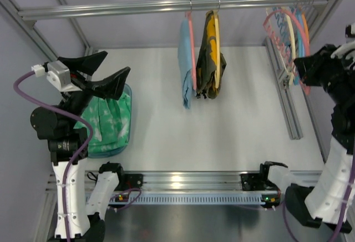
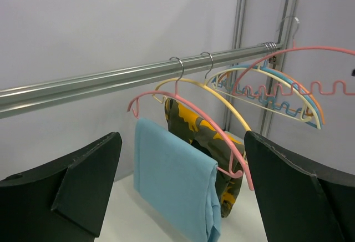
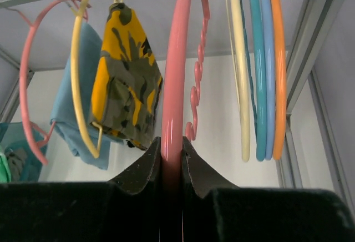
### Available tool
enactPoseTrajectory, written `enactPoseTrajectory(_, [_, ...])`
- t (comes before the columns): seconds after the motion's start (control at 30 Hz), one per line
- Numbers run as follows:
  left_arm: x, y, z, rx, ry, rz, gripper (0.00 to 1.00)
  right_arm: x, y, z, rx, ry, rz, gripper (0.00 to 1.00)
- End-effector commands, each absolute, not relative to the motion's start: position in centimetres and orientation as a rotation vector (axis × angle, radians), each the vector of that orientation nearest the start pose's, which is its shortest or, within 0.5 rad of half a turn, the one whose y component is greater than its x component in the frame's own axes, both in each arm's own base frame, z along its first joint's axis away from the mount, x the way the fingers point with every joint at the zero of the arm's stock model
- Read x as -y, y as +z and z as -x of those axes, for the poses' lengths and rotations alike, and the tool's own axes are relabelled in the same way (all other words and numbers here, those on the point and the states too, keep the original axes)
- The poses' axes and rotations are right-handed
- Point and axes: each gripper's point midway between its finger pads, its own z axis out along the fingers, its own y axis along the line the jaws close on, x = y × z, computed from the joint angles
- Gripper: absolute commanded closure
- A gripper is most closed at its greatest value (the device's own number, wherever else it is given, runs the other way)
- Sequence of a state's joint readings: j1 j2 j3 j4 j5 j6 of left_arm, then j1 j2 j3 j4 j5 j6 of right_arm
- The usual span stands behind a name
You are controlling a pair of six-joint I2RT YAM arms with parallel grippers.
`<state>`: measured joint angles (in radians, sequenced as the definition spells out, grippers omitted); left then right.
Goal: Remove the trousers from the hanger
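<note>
A silver metal rail (image 1: 166, 4) runs across the far side of the white table (image 1: 233, 120), and everything sits in relation to it. At the rail's right end hangs a cluster of hangers. The thin salmon-pink plastic hanger with the wavy lower bar (image 3: 176, 75) is the nearest of them to the rail's middle, and its metal hook is up at the rail. The right gripper (image 3: 171, 145) is clamped on its smooth curved arm, black fingers (image 3: 141, 170) pressed against either side of the plastic. No garment hangs on it. Beside it, further towards the rail's right end, are a cream hanger (image 3: 239, 75), a teal one (image 3: 256, 75), a light blue one (image 3: 268, 75) and an orange one (image 3: 279, 75), all bare. Near the rail's middle a light blue folded garment (image 1: 186, 59) hangs over a second pink hanger (image 1: 192, 36), and just right of it a yellow-and-black patterned garment (image 1: 208, 53) hangs on a pale yellow hanger (image 1: 217, 48). The green soft trousers with pale mottled patches (image 1: 108, 121) lie well away from the rail, crumpled in a translucent teal tub (image 1: 131, 114) on the near left of the table. The left gripper (image 1: 117, 62) hovers over the tub's rail-side edge with its black fingers (image 2: 83, 186) spread wide, holding nothing.
</note>
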<state>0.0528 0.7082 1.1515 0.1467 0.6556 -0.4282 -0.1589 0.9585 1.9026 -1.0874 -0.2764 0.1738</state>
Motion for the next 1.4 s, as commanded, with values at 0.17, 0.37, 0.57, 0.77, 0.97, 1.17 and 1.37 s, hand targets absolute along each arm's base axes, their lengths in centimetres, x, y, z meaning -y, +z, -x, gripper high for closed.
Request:
enactPoseTrajectory(0.17, [10.4, 51.8, -20.2, -1.058, -0.567, -0.384, 0.02, -1.3, 51.7, -25.6, -1.718, 0.187, 0.013, 1.00])
enactPoseTrajectory(0.37, [10.3, 50.9, -20.5, -1.075, -0.559, -0.380, 0.02, -1.9, 51.8, -27.4, -1.732, 0.239, 0.041, 1.00])
enactPoseTrajectory(0.57, [10.3, 50.5, -20.8, -1.087, -0.563, -0.376, 0.02, -1.6, 50.9, -28.5, -1.764, 0.246, 0.016, 1.00])
enactPoseTrajectory(0.77, [10.3, 50.3, -21.1, -1.095, -0.570, -0.375, 0.02, -0.5, 47.9, -29.4, -1.827, 0.206, -0.042, 1.00])
enactPoseTrajectory(0.97, [10.5, 50.0, -21.2, -1.109, -0.576, -0.386, 0.02, 0.0, 45.6, -29.7, -1.843, 0.177, -0.051, 1.00])
enactPoseTrajectory(1.17, [10.5, 49.2, -21.8, -1.148, -0.591, -0.379, 0.02, 0.1, 43.8, -28.8, -1.838, 0.157, -0.049, 1.00])
enactPoseTrajectory(1.37, [10.4, 48.6, -22.7, -1.178, -0.607, -0.355, 0.02, 1.7, 42.7, -27.8, -1.822, 0.055, -0.090, 0.78])
